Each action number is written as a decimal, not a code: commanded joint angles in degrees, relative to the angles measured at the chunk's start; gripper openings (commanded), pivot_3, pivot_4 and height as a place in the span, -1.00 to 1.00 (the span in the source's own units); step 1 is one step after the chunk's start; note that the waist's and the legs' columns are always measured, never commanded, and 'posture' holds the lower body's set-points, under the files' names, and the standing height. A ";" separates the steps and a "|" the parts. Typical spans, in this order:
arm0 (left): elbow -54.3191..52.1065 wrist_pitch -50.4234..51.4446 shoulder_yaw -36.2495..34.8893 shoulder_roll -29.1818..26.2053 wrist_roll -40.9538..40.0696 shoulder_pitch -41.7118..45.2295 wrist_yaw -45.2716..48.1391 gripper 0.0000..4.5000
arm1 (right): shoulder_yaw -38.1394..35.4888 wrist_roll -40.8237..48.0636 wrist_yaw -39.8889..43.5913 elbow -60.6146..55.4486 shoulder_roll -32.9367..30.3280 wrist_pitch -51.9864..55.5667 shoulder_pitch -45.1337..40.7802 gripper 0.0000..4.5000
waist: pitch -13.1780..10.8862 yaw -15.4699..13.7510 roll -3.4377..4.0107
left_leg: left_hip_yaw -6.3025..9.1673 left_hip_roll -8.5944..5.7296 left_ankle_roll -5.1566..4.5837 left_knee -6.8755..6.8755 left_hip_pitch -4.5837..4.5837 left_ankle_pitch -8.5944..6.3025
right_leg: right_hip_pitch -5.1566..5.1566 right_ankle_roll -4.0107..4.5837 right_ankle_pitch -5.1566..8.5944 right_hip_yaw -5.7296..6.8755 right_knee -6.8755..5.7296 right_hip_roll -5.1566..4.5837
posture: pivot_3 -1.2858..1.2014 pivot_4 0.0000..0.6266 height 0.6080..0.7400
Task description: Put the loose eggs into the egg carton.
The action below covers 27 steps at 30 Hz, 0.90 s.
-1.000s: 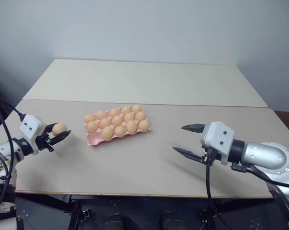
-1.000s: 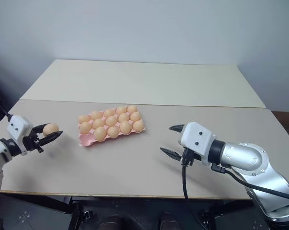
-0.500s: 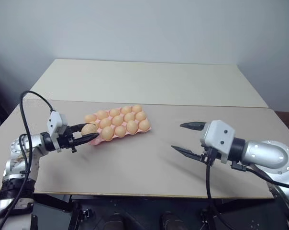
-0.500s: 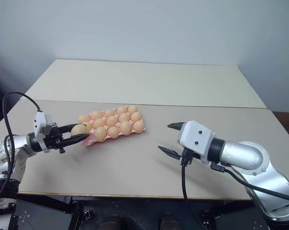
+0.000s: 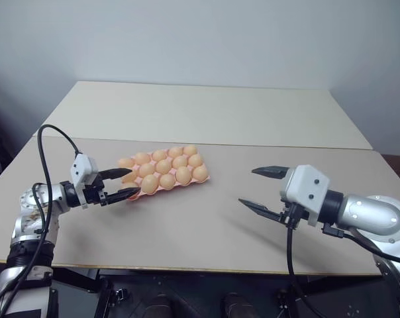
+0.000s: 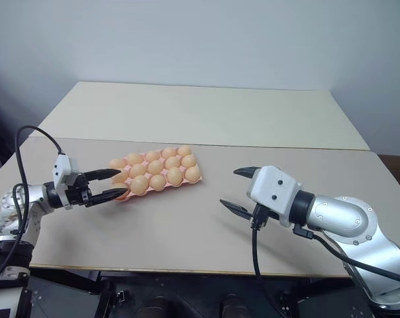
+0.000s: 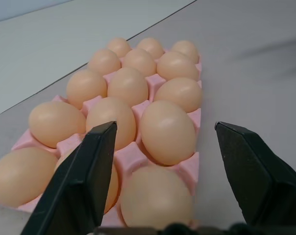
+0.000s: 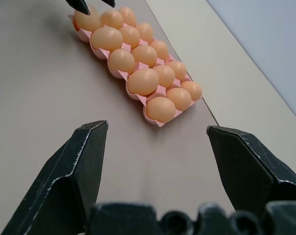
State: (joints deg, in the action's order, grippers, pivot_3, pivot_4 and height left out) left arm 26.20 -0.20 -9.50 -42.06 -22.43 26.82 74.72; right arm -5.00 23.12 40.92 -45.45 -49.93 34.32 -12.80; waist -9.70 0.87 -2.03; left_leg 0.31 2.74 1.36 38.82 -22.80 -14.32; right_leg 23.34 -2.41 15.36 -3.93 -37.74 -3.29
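On the smooth beige table (image 5: 206, 225), a pink moulded egg carton (image 5: 130, 195) holds oval eggs (image 5: 167, 181); both tools gape, empty.

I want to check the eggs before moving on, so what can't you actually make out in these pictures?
- Near-left cup of the egg carton: in the head views, the left gripper covers it.
- Nearest egg: in the left wrist view, the picture's lower edge and the gripper's base cut it off, so its seating is unclear.
- Carton's far end: in the right wrist view, black fingertips cover part.
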 commanded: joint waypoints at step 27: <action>-36.24 17.21 -28.24 -11.27 -13.85 -31.56 -5.01 0.53 | -8.50 2.59 9.85 2.98 -4.98 -4.28 4.81 0.70 | 0.00 -0.13 0.00 | -0.03 0.06 0.00 -0.06 0.09 0.00 | -0.08 0.01 0.01 0.00 0.11 -0.01 | 0.03 -0.52 1.00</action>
State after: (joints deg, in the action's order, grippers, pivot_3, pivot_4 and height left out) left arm -7.15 16.56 -35.37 -52.88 -34.64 -4.44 70.55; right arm -10.88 25.17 49.54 -42.54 -54.05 31.88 -8.17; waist -9.71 0.75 -2.03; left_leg 0.28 2.80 1.36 38.77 -22.70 -14.33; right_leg 23.25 -2.40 15.37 -3.93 -37.62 -3.31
